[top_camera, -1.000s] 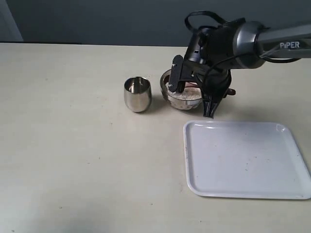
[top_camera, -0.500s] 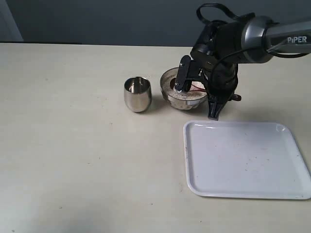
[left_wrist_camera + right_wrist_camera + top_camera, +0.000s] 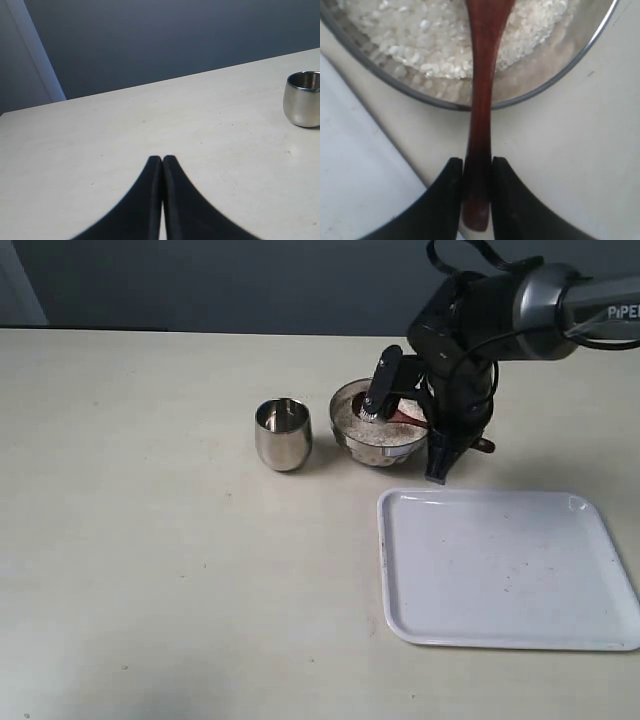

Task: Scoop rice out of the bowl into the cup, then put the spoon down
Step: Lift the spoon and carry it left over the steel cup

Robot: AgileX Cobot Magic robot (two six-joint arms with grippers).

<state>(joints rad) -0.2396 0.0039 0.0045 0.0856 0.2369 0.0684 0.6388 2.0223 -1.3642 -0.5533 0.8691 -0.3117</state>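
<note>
Surface: pale cream matte tabletop (image 3: 150,570), a few small dark specks and scuffs. It ends at a dark blue-grey back wall (image 3: 200,280). A lighter pale strip (image 3: 35,55) runs up the wall at the far left corner.

Round shiny metal bowl (image 3: 375,456) sits upright near the table's back edge, holding a mass of small white rice grains (image 3: 385,432). The small rounded stainless-steel cup (image 3: 283,433) stands upright just beside the bowl on its left in the exterior view, with a narrow gap and no contact. Can't tell what's inside the cup.

White rectangular tray with rounded corners (image 3: 505,570) lies flat on the table in front of the bowl and to the right. It is near the bowl but apart from it, with faint specks on its face.

Right gripper (image 3: 476,165): fingers pinching the handle end of the long dark reddish-brown wooden spoon (image 3: 482,75). The handle crosses the bowl rim and the far end lies over the rice. The scoop runs out of the wrist view, and in the exterior view it is partly hidden by the arm.

Left gripper (image 3: 162,160): fingers pressed together with nothing between them, over bare tabletop. The cup shows at the edge of its wrist view, well apart from the fingertips.
</note>
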